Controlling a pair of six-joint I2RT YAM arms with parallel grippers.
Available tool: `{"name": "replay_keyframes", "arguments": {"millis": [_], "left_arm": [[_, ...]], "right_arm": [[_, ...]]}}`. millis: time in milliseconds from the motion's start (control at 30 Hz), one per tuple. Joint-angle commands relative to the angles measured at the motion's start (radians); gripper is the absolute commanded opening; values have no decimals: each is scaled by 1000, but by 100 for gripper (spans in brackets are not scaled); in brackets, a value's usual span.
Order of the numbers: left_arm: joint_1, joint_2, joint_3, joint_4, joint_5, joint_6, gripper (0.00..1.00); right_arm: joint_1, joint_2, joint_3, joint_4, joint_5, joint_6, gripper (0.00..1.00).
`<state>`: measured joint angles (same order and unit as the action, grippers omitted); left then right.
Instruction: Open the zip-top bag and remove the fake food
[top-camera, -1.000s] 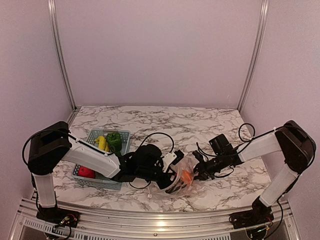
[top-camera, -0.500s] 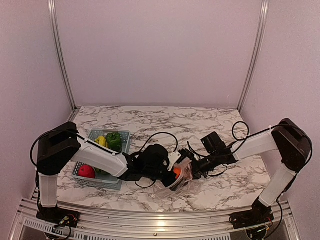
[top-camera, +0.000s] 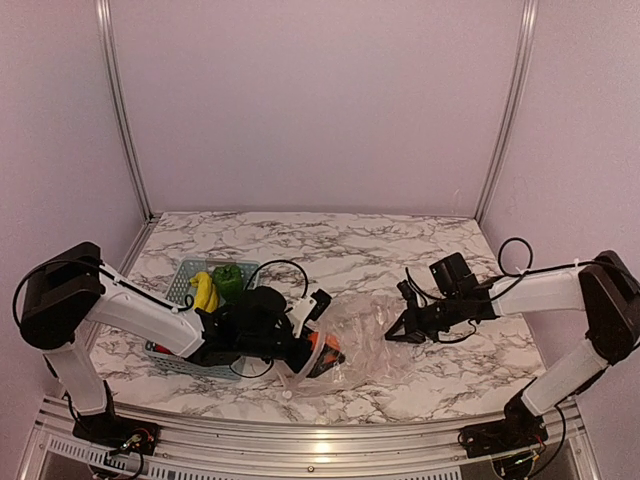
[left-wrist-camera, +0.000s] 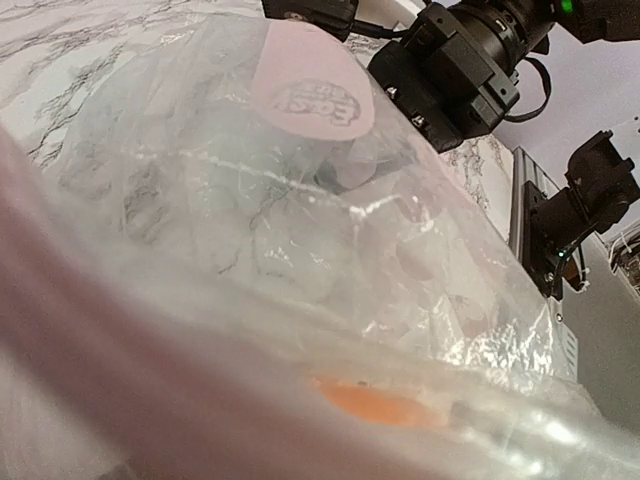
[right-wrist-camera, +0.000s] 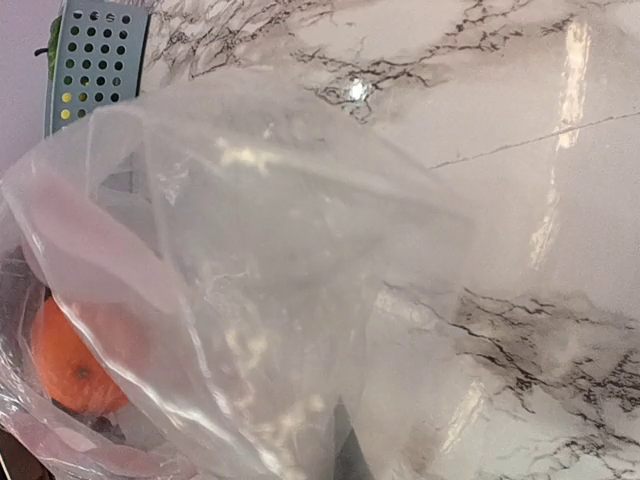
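Marble tabletop (top-camera: 330, 240) carries everything I can see. Near its front edge, about midway, the zip-top bag (top-camera: 365, 345) lies crumpled between my two arms. The blue basket (top-camera: 185, 272) sits toward the left edge. My left gripper (top-camera: 310, 352) is at the bag's left end; film covers its camera, and it stands mostly open. My right gripper (top-camera: 397, 330) is closed, pinching the bag's right end. An orange fruit (right-wrist-camera: 85, 350) sits in the bag by the left gripper. A banana (top-camera: 205, 292) and green pepper (top-camera: 228, 280) lie in the basket.
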<state>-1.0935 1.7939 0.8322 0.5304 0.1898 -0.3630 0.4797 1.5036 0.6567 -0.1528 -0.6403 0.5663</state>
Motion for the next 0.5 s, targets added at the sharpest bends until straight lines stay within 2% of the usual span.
{"name": "replay_keyframes", "arguments": {"millis": [0,267,467], "left_arm": [[14,-55,-67,58,4,-36,81],[25,-191,-138,52,-29,-59,81],[62,-345,-181,-54,-71,-103,82]], "right_arm": [[-26,-58,4,-55,111,-6,0],[-65,-95,-24,-81,132,-9,0],[-142,-141,-54,-88,107,-23,0]]}}
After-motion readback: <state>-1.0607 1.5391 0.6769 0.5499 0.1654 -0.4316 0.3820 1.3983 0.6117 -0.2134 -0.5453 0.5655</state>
